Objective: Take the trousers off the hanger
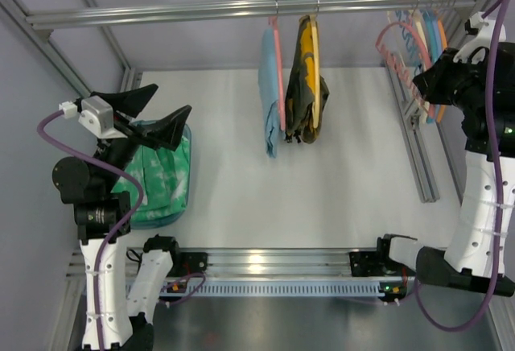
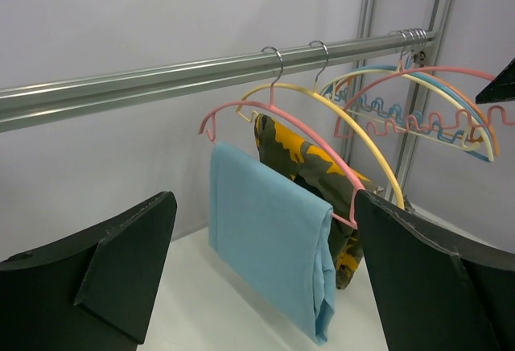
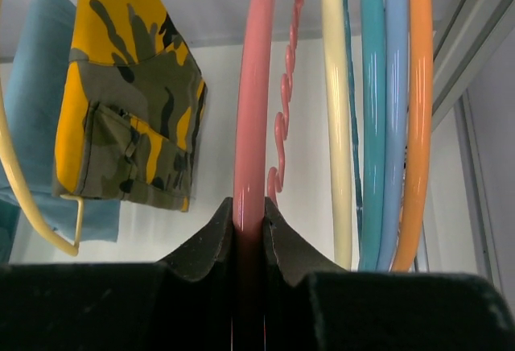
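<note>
The green trousers [image 1: 165, 178] with pale patches lie bunched in a blue basket [image 1: 182, 212] at the left, off any hanger. My left gripper [image 1: 165, 103] is open and empty above them; in the left wrist view [image 2: 265, 206] its wide-apart fingers frame the light blue garment. The salmon-pink hanger [image 1: 394, 55] with its wavy lower bar is bare and hangs at the right end of the rail. My right gripper [image 1: 430, 77] is shut on its pink arm [image 3: 256, 85], pinched between the fingertips [image 3: 248, 210]. The hanger also shows in the left wrist view [image 2: 434, 68].
A light blue garment [image 1: 269, 93] on a pink hanger and a yellow-and-black camouflage garment [image 1: 306, 85] on a cream hanger hang mid-rail [image 1: 201, 11]. Cream, blue and orange hangers [image 3: 378, 109] hang beside the held one. An aluminium frame rail [image 1: 414, 142] lies at the right.
</note>
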### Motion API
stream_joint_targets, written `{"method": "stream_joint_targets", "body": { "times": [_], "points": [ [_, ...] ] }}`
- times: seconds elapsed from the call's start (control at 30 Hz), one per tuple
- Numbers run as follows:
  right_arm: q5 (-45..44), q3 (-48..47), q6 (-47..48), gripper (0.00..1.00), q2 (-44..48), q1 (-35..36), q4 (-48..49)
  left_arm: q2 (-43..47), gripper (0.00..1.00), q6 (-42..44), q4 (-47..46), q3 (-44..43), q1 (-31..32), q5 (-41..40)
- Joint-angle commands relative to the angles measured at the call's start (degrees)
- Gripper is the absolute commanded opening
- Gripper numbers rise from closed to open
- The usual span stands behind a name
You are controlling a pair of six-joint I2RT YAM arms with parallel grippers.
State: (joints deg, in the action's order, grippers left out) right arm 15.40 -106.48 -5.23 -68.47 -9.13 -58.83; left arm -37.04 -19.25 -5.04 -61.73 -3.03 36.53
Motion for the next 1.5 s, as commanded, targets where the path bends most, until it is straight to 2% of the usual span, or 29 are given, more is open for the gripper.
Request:
{"method": "stream_joint_targets", "body": {
  "times": [0.0,0.13,0.23,0.27,0.3,0.43,0.6,0.7,0.8,0.83,0.9,0.93,1.03,1.13,1.2,1.33,1.47],
  "points": [
    [-1.16,3.90,0.93,0.00,4.12,0.07,5.74,-0.75,0.98,0.88,0.55,-0.40,-0.05,0.64],
    [-3.35,8.38,1.19,0.00,7.03,0.07,6.97,-1.46,0.98,0.17,1.43,-0.14,-0.05,0.47],
    [-5.90,11.46,2.07,0.12,9.31,0.07,8.46,-1.99,0.98,-0.35,1.43,-0.05,0.04,0.29],
    [-7.21,12.42,2.33,0.22,9.75,0.07,8.81,-2.16,0.98,-0.35,1.43,-0.14,-0.05,0.21],
    [-7.75,12.78,2.33,0.27,10.54,0.16,8.91,-2.34,0.98,-0.35,1.43,-0.14,0.04,-0.14],
    [-9.86,13.40,2.86,0.37,11.86,0.07,8.65,-2.60,0.98,-0.18,1.43,0.12,0.04,-0.06],
    [-10.39,12.96,3.12,0.38,13.53,0.07,7.94,-4.27,0.98,0.52,7.04,-1.98,-0.05,0.73],
    [-6.80,11.73,3.56,0.41,13.97,0.07,7.41,-6.11,0.98,1.22,13.02,-4.17,0.04,1.34],
    [3.20,10.68,3.92,0.61,14.15,0.07,6.27,-8.66,0.98,2.80,20.93,-6.11,-0.05,1.70],
    [10.02,10.50,3.92,0.77,14.06,0.07,5.31,-9.28,0.98,4.46,23.64,-7.60,-0.05,1.35],
    [16.65,10.94,3.66,0.89,14.32,0.07,4.78,-11.12,0.98,6.49,31.09,-9.27,-0.05,1.00],
    [22.42,12.24,2.78,0.99,14.41,0.07,5.12,-11.65,0.98,7.81,32.97,-10.32,-0.05,0.65],
    [32.28,14.88,0.33,0.99,14.42,0.16,5.48,-13.32,0.98,10.45,40.79,-11.65,-0.05,1.34],
    [37.94,18.22,-1.79,0.99,13.71,1.12,6.79,-15.43,0.98,11.77,48.43,-12.36,-0.05,1.09],
    [36.82,19.28,-1.19,0.99,13.45,3.31,7.06,-17.36,0.98,11.25,51.60,-12.97,-0.14,-3.10],
    [29.96,23.05,1.10,1.00,13.36,16.30,8.20,-19.04,0.98,11.16,56.88,-12.97,-0.05,-11.03],
    [28.73,25.88,2.94,0.99,13.01,18.79,7.76,-18.69,0.98,12.04,59.00,-13.15,-0.14,-13.68]
  ]
}}
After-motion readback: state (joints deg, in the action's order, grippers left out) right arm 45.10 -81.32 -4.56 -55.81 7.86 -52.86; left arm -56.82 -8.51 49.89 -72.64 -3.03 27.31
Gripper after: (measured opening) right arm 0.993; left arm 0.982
